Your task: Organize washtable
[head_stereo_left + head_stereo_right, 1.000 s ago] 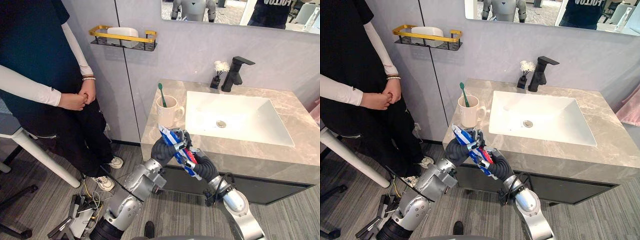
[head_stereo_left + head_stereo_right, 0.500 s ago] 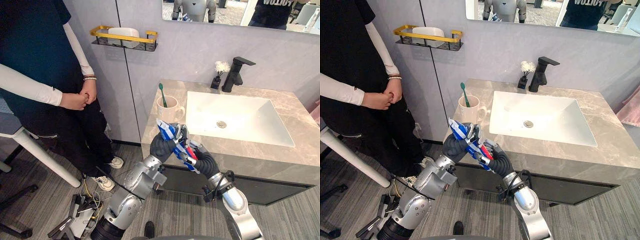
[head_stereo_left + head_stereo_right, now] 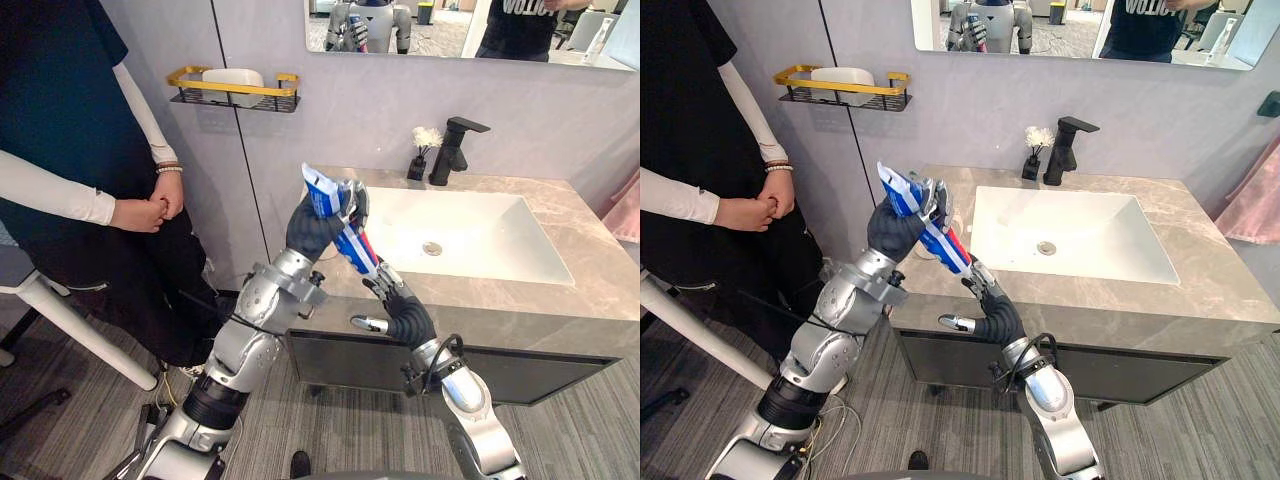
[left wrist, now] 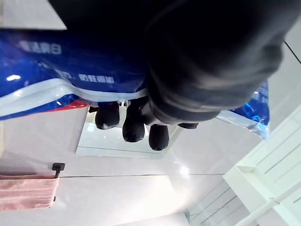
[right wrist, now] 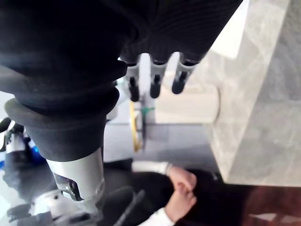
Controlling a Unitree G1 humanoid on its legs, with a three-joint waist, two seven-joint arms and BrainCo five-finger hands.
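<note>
Person [image 3: 60, 150]: stands at the far left with hands clasped, well apart from the counter [image 3: 560, 300]; probably only watching.
Wall shelf [image 3: 232, 90]: gold-railed and fixed high on the wall left of the counter, which keeps a white soap-like block [image 3: 232, 75] off the wet top.
Left hand [image 3: 315, 228]: fingers curled tight round the toothpaste tube [image 3: 322, 190], holding it tilted in the air over the counter's left end.
Toothpaste tube: blue with white and red bands; flat crimped end up, cap end down.
Mug [image 5: 188, 104]: cream, on the counter's left end with a green toothbrush [image 5: 146, 111] in it; judged the tube's likely home.
Right hand [image 3: 395, 305]: below the tube, fingers straight, thumb spread, holding nothing. Its fingertips lie just by the cap end; contact cannot be told. It has probably just let go of the tube.
Basin [image 3: 470, 235]: bare; black tap [image 3: 452, 150] and small flower vase [image 3: 424, 152] stand behind it.
Writing: white print on the tube's blue face, not legible; white letters in the mirror [image 3: 450, 25], cut off.
</note>
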